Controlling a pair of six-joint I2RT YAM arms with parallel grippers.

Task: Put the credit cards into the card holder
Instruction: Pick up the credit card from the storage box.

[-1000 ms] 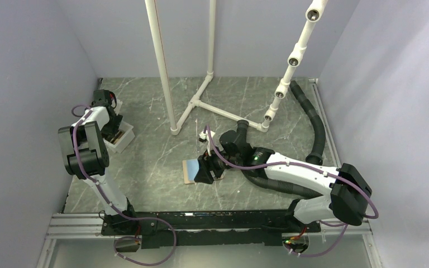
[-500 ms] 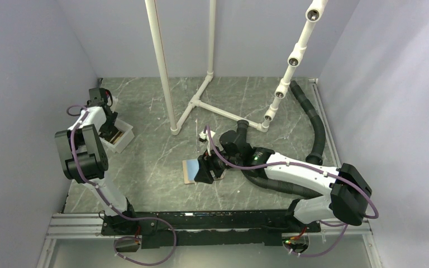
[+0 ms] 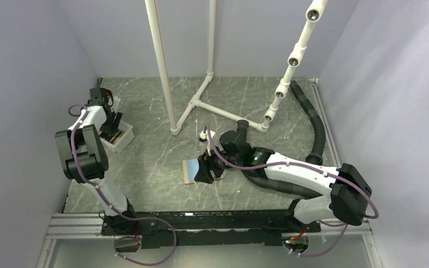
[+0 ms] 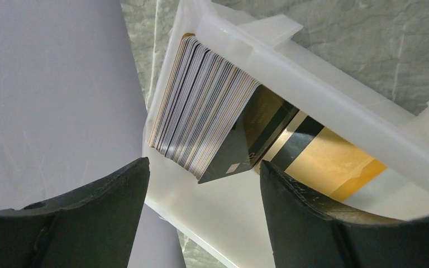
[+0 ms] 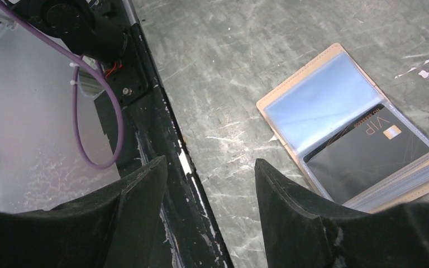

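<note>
We are looking at a grey-green, marble-veined table (image 3: pixel 156 167), scuffed pale in places. At about 9 o'clock, close to the left wall, a white plastic tray (image 3: pixel 124 142) is sitting on it at a slant. Slightly toward 6 o'clock from the middle, the tan card holder (image 3: pixel 190 170) is lying open and flat, its bluish pocket facing up. At 12 o'clock the foot of a white pipe frame (image 3: pixel 201 105) is resting on the surface. A black ribbed hose (image 3: pixel 317 134) is curving along the 3 o'clock side.
</note>
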